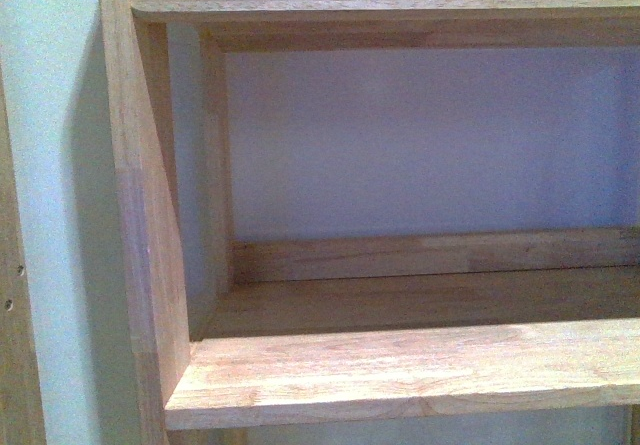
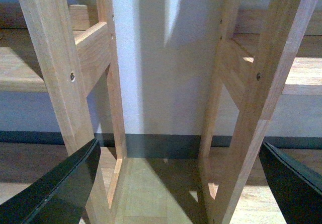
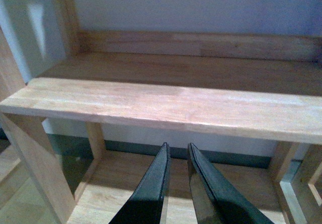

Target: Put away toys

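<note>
while the front view takes in only a wooden shelf unit [image 1: 400, 365] against a pale wall [image 1: 420, 135], no toy shows in any view, so where it lies cannot be told. the left claw [image 2: 178, 183] is released, its dark fingers [image 2: 60, 189] spread wide before two wooden frames [image 2: 65, 83]. the right claw [image 3: 176, 183] is clenched, fingers nearly touching with nothing between them, below the front edge of a shelf board [image 3: 166, 105].
</note>
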Action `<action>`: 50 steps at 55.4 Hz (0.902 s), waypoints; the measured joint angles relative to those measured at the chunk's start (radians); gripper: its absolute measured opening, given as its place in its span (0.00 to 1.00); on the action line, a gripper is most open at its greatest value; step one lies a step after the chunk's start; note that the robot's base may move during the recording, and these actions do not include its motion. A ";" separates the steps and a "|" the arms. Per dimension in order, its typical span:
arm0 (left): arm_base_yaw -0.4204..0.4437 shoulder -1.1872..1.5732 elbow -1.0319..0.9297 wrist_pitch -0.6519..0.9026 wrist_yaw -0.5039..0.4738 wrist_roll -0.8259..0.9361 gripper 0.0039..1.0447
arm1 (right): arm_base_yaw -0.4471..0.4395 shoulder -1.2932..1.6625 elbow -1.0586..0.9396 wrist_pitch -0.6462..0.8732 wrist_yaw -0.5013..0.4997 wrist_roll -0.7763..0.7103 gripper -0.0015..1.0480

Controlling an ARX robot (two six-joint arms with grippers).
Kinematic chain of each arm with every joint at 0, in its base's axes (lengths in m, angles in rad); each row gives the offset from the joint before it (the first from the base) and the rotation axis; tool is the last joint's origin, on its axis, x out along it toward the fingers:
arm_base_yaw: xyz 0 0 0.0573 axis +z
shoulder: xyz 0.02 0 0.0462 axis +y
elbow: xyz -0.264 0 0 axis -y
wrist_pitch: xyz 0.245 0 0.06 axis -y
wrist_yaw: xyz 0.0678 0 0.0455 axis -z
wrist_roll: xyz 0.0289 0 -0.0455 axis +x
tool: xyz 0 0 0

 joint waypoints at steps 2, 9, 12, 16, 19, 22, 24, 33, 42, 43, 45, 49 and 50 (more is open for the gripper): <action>0.000 0.000 0.000 0.000 0.000 0.000 0.95 | 0.001 -0.010 -0.014 0.003 0.000 0.000 0.15; 0.000 0.000 0.000 0.000 0.000 0.000 0.95 | 0.001 -0.044 -0.056 0.010 0.000 0.000 0.15; 0.000 0.000 0.000 0.000 0.000 0.000 0.95 | 0.002 -0.058 -0.073 0.011 0.000 0.000 0.15; 0.000 0.000 0.000 0.000 0.000 0.000 0.95 | 0.002 -0.080 -0.095 0.011 0.001 0.000 0.15; 0.000 0.000 0.000 0.000 0.000 0.000 0.95 | 0.002 -0.091 -0.105 0.011 0.000 0.000 0.15; 0.000 0.000 0.000 0.000 0.000 0.000 0.95 | 0.002 -0.104 -0.116 0.011 0.000 0.000 0.15; 0.000 0.000 0.000 0.000 0.000 0.000 0.95 | 0.002 -0.112 -0.123 0.011 0.000 0.000 0.15; 0.000 0.000 0.000 0.000 0.000 0.000 0.95 | 0.002 -0.153 -0.153 0.006 0.000 0.000 0.15; 0.000 0.000 0.000 0.000 0.000 0.000 0.95 | 0.002 -0.214 -0.171 -0.043 0.000 0.000 0.15; 0.000 0.000 0.000 0.000 0.000 0.000 0.95 | 0.002 -0.240 -0.171 -0.078 0.001 0.000 0.15; 0.000 0.000 0.000 0.000 0.000 0.000 0.95 | 0.002 -0.298 -0.182 -0.130 0.001 0.000 0.15; 0.000 0.000 0.000 0.000 0.000 0.000 0.95 | 0.002 -0.326 -0.184 -0.139 0.001 0.000 0.15; 0.000 0.000 0.000 0.000 0.001 0.000 0.95 | 0.002 -0.329 -0.185 -0.140 0.002 0.000 0.15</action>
